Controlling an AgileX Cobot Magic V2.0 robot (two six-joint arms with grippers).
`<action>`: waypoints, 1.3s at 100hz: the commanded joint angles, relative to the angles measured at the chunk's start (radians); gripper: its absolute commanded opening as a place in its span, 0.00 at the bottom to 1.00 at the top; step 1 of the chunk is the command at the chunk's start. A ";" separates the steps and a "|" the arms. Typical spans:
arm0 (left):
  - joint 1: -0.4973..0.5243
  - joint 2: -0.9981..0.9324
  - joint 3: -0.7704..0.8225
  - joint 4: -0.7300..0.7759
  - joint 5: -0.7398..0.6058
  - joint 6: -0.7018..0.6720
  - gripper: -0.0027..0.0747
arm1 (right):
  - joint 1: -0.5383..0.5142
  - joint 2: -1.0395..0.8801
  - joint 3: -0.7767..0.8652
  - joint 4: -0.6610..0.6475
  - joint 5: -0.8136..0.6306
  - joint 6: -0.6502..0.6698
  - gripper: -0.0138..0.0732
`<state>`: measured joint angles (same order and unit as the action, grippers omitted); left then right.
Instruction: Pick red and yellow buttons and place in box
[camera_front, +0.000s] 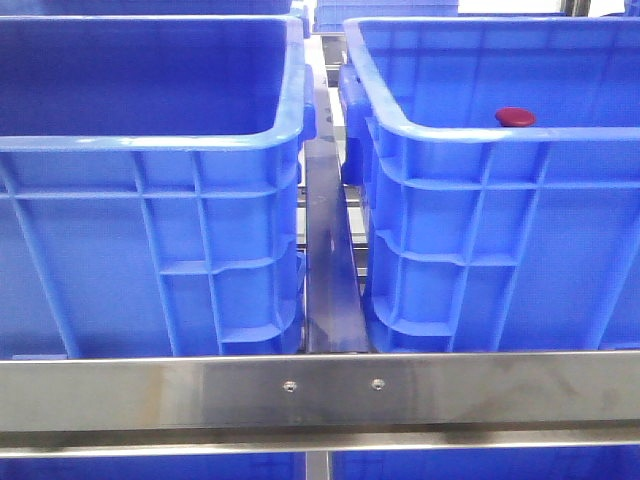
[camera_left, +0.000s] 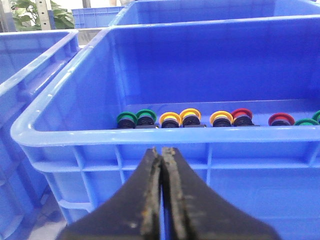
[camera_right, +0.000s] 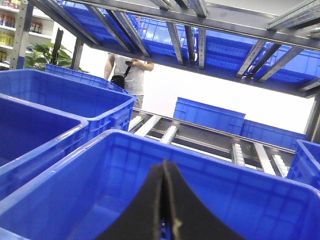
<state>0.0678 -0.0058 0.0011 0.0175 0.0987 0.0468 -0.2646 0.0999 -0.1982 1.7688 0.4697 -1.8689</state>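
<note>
In the front view, a steel rail (camera_front: 320, 390) crosses nearest the camera. Behind it stand two blue crates, the left crate (camera_front: 150, 150) and the right crate (camera_front: 480, 140), close together. A red button (camera_front: 515, 117) shows just beyond the right crate's near rim.

Left gripper (camera_left: 162, 152): fingers pressed together, holding nothing, positioned outside the near wall of the box (camera_left: 165, 136). Beyond the wall, a row of buttons lies on the floor: yellow buttons (camera_left: 180, 117), red buttons (camera_left: 281, 119), green buttons (camera_left: 135, 118).

Right gripper (camera_right: 165, 167): fingers apparently pressed together, above a blue crate (camera_right: 200, 170); the tips are poorly seen.
</note>
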 joint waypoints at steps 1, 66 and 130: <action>-0.008 -0.031 0.053 -0.010 -0.073 -0.009 0.01 | -0.002 0.013 -0.024 0.035 0.011 0.002 0.08; -0.008 -0.031 0.053 -0.010 -0.073 -0.009 0.01 | 0.025 0.013 -0.023 0.036 -0.038 -0.010 0.08; -0.008 -0.031 0.053 -0.010 -0.073 -0.009 0.01 | 0.296 0.013 -0.087 -1.166 -0.372 1.201 0.08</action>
<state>0.0678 -0.0058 0.0011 0.0175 0.0987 0.0468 -0.0202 0.0999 -0.2518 0.9159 0.1629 -0.9992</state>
